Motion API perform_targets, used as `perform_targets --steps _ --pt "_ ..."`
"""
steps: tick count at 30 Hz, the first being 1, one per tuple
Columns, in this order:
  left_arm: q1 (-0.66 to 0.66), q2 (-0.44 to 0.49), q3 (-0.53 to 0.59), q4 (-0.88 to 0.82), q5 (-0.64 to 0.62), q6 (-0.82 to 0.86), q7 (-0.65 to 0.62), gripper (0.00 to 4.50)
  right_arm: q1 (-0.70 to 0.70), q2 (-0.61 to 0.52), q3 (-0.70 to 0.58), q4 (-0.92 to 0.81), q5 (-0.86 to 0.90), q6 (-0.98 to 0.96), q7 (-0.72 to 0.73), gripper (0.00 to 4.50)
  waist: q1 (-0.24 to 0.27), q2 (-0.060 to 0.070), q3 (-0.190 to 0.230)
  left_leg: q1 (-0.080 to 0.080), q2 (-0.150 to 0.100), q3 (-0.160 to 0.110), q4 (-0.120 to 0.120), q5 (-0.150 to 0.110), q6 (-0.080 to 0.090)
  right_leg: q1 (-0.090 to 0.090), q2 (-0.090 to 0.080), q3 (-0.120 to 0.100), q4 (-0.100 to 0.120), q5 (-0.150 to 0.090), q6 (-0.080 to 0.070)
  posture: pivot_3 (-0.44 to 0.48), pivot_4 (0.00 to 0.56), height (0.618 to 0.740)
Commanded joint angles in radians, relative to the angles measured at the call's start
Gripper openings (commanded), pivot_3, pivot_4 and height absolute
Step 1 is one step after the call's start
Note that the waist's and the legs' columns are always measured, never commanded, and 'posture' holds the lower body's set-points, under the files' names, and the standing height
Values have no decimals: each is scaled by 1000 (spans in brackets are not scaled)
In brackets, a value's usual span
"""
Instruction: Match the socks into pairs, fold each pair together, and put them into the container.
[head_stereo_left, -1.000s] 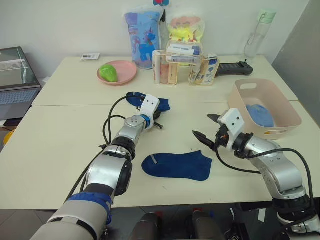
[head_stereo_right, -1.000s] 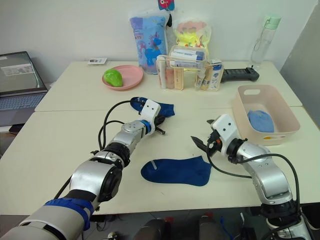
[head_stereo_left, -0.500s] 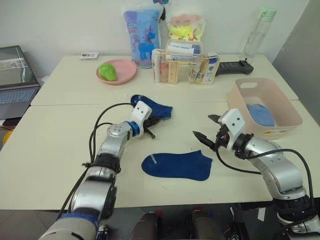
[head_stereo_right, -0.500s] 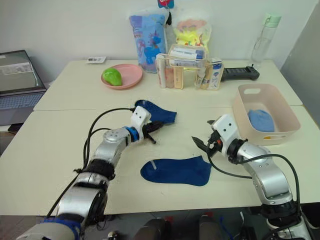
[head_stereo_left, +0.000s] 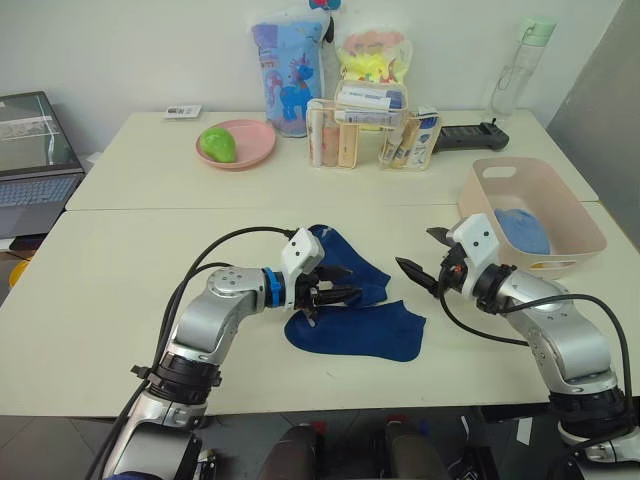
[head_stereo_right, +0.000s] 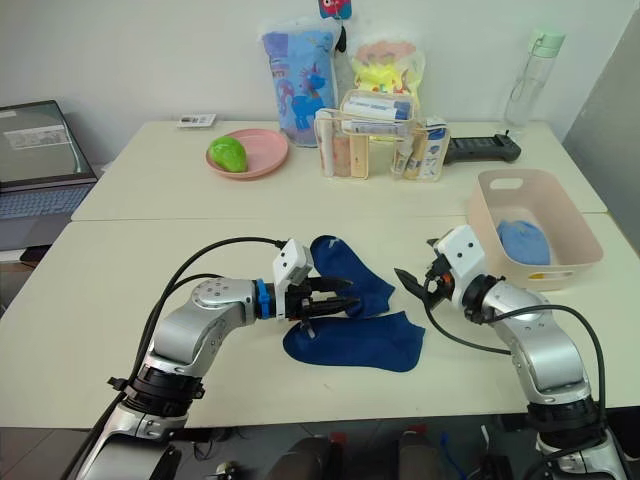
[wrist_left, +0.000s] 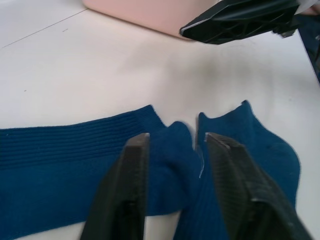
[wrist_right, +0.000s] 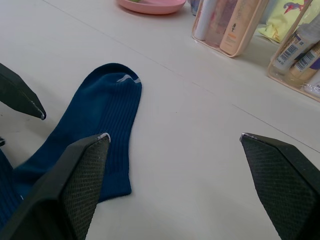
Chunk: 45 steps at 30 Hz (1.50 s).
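Two navy socks lie at the near middle of the table. One sock (head_stereo_left: 372, 336) lies flat, and the other (head_stereo_left: 346, 258) rests beyond it with its near end overlapping it. My left gripper (head_stereo_left: 352, 283) hovers low over that overlap, its fingers (wrist_left: 131, 175) spread with navy fabric under the gap and nothing pinched. My right gripper (head_stereo_left: 417, 250) stands open just right of the socks, holding nothing. The pink container (head_stereo_left: 484, 187) sits at the right with a light blue sock (head_stereo_left: 520, 231) inside.
A pink plate (head_stereo_left: 252, 152) with a green object, a clear organiser (head_stereo_left: 365, 140) of toiletries, two printed bags, a bottle (head_stereo_left: 512, 66) and a black device (head_stereo_left: 468, 135) line the far side. A laptop (head_stereo_left: 30, 150) stands at the left.
My left gripper carried the farther navy sock toward me, laid it overlapping the near sock, and its fingers have spread apart. The right arm has hardly moved.
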Motion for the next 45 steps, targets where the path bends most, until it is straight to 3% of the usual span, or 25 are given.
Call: perform_targets --steps 1,4,6,10,18,21,32,37,45 --pt "-31 42 38 -7 -27 -13 -17 3302 -4 -25 -1 -16 1 8 17 4500 0 0 0 0 0 0 0 0 0 0 0 0 0 0 0 0 150 740" --pt "-122 10 84 217 74 -187 146 4231 -9 -25 26 -11 -3 18 27 4500 2 0 0 0 0 0 0 0 0 0 0 0 0 0 0 0 150 740" --pt "-189 -10 104 384 131 -298 243 4231 -12 -19 59 -10 -10 34 27 4500 4 0 0 0 0 -1 2 0 0 1 0 -1 0 0 0 0 150 740" --pt "-273 -27 82 593 213 -451 306 4231 -22 -6 101 -3 -21 44 18 4500 2 -1 0 -1 0 0 2 0 0 0 0 -1 0 0 0 0 150 740" --pt "-416 -88 92 963 293 -527 431 4231 -27 -1 140 2 -40 66 17 4500 1 -1 0 -2 -1 -1 4 0 0 -1 0 -1 1 0 0 0 150 740" --pt "-435 -101 102 1023 285 -542 409 3676 -24 -9 144 2 -44 74 23 4500 1 -1 0 -3 -1 -1 5 0 0 -1 0 -1 1 0 0 0 150 740" --pt "-421 -99 125 1043 268 -556 373 30 -48 0 159 32 -51 108 22 4500 0 -1 0 -3 -1 -1 7 0 0 -1 0 -1 4 0 0 0 150 740" --pt "-372 -86 152 982 256 -536 384 8 -61 10 184 52 -55 112 34 4500 -2 -1 0 -3 -1 -1 7 0 0 -1 0 -1 4 0 0 0 150 740" --pt "-228 -76 198 722 212 -433 417 8 -87 50 198 97 -40 142 35 4500 -6 -1 0 -3 -1 -1 7 0 0 -2 0 -1 6 0 0 0 150 740"
